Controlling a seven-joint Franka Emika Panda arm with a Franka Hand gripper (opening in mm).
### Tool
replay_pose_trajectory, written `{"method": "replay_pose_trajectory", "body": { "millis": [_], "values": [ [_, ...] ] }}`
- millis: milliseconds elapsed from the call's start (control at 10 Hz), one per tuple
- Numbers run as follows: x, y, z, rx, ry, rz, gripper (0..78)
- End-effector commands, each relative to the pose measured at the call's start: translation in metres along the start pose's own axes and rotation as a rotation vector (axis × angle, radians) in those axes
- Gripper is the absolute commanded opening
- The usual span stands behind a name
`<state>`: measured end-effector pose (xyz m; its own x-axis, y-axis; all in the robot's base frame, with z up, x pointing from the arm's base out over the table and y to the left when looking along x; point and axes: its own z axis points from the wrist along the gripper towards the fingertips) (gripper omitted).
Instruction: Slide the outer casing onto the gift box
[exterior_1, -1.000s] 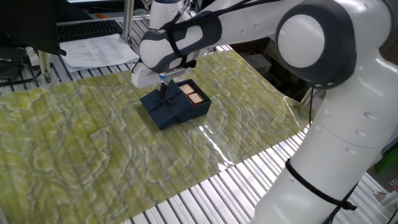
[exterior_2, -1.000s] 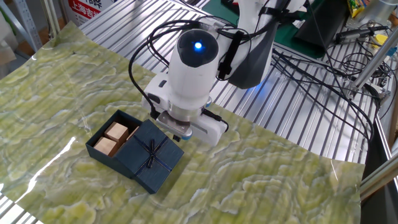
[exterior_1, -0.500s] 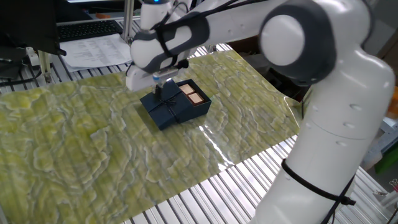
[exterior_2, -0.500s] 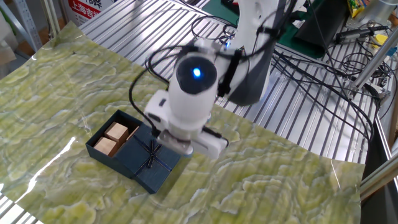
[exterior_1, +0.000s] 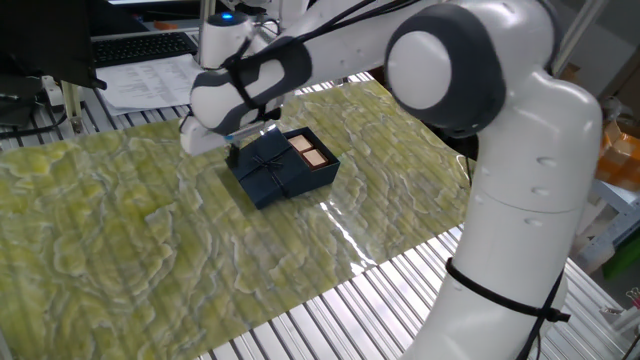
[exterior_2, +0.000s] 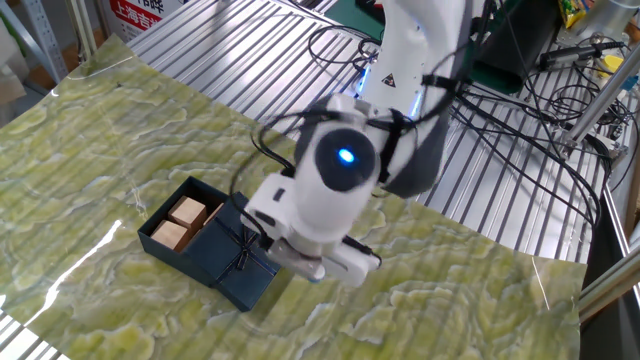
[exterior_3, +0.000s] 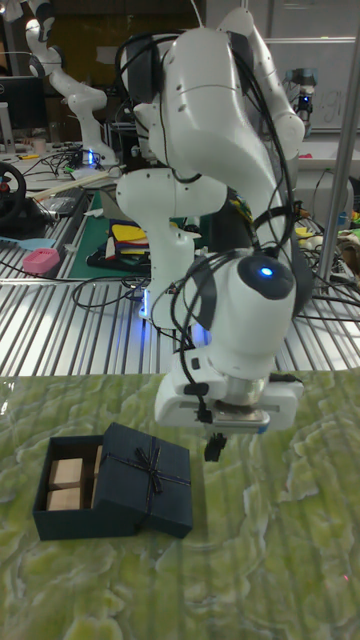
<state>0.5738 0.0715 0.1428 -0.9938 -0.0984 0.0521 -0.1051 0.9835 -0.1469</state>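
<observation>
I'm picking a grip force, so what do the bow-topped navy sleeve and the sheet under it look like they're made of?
The outer casing looks like matte navy cardboard: crisp folded edges, no shine, with a thin dark ribbon bow on top. The green marbled table cover looks like glossy plastic or vinyl, judging by its bright glare streaks; the exact material is uncertain.

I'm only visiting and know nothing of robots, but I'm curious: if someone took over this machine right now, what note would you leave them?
Gripper: low over the green mat, beside the end of the outer casing that faces away from the uncovered tray. It does not appear to hold anything; it is shut.
Things: the casing, bow on top, sits partly over the gift box on the mat.
Done: casing started onto the box.
Left: the tan blocks at the far end are uncovered, so push the casing on the rest of the way.
</observation>
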Motion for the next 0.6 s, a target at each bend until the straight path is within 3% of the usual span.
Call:
{"method": "replay_pose_trajectory", "body": {
  "millis": [100, 600],
  "values": [
    [-0.011, 0.013, 0.021, 0.077, -0.005, 0.003, 0.0],
    [-0.017, 0.015, 0.047, 0.085, 0.001, 0.009, 0.0]
  ]
}}
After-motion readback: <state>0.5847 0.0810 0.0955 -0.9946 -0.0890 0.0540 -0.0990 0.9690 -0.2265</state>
